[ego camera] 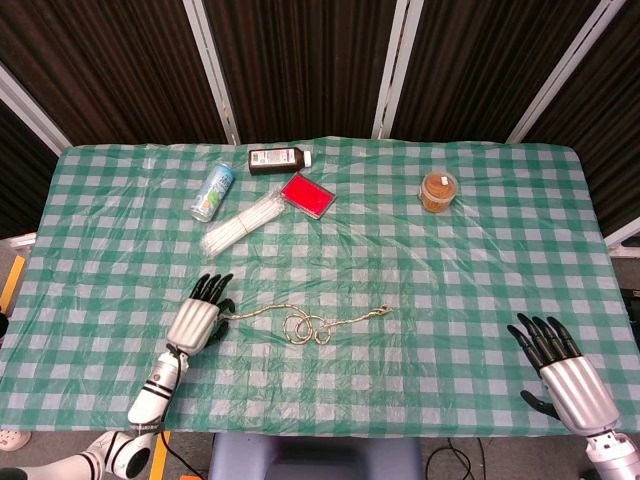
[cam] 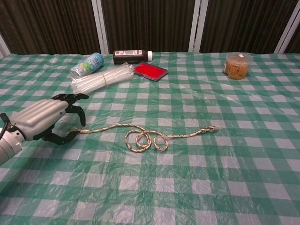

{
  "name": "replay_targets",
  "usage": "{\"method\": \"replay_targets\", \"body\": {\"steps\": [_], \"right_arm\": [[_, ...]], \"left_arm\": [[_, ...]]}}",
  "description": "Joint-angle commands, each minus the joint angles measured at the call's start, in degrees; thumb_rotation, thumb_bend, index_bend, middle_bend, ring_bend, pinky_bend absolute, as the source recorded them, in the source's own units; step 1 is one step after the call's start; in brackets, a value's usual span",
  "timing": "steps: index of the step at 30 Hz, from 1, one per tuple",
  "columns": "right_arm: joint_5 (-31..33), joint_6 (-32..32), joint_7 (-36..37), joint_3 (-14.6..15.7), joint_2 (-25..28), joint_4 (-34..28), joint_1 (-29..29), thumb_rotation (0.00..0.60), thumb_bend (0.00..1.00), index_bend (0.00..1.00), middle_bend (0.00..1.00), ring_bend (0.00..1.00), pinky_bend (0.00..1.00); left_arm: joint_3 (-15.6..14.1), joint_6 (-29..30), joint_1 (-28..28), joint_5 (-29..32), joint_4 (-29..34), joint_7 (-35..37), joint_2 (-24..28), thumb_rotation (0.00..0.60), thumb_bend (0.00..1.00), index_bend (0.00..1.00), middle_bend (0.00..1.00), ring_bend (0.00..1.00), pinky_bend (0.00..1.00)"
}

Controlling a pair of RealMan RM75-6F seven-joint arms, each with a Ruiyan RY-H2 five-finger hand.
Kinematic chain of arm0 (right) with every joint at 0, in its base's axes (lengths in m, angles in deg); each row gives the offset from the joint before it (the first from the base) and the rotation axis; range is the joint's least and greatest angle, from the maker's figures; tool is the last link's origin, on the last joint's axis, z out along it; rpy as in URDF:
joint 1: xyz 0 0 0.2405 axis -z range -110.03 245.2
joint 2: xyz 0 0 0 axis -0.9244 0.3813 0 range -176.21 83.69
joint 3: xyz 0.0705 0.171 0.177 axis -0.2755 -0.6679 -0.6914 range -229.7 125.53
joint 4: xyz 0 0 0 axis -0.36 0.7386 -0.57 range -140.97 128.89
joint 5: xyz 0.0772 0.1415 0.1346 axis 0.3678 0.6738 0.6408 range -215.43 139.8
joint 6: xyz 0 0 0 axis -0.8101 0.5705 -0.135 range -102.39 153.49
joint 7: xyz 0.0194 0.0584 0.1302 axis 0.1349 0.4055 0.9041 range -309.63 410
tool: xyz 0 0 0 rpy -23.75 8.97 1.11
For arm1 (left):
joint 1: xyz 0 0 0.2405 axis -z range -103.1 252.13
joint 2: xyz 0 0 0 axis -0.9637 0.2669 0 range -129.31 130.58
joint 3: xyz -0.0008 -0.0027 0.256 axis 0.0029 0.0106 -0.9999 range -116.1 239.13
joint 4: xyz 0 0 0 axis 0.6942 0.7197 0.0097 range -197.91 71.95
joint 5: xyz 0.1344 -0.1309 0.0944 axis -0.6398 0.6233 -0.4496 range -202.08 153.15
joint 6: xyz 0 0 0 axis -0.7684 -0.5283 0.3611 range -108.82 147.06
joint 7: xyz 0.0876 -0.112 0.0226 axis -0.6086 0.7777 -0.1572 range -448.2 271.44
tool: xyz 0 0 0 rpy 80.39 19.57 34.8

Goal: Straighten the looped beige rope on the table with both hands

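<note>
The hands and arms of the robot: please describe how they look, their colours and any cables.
Both hands have a silver, ribbed metallic palm shell and glossy black fingers. The left hand joins a white, rounded forearm segment, and a thin black cable runs along its wrist. The right hand shows the same silver shell and black fingers; below it only a small white wrist part is visible.

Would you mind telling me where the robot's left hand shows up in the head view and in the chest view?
Head view: the left hand sits lower left, at the rope's left end.
Chest view: the left hand is at the left edge, mid-height, fingers curved by that same end.
Shared landmark: the looped beige rope lying just to its right in both.
</note>
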Motion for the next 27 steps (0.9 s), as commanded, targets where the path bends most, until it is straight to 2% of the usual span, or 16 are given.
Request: {"method": "replay_targets", "body": {"steps": [1,9,27], "right_arm": [[0.02,-0.05,-0.03,0.01,-0.02,-0.02,-0.02,0.6,0.22,0.0,0.0,0.0,0.0],[0.05,0.01,-0.15,0.03,-0.02,-0.13,0.0,0.6,0.22,0.0,0.0,0.0,0.0],[-0.01,-0.29,-0.63,0.13,-0.24,-0.17,-0.15,0.6,0.22,0.0,0.0,0.0,0.0]], "left_arm": [[-0.3,-0.21,0.34,0.42,-0.83,0.13,-0.59,0.6,0.44,0.47,0.04,0.0,0.05],[-0.44,-0.96,1.16,1.61,-2.5,0.12,-1.57,0.6,0.44,0.5,0.05,0.0,0.05],[-1.19,0.25,1.59,2.38,-5.16,0.26,-1.94,0.6,0.44,0.64,0.08,0.0,0.05]]}}
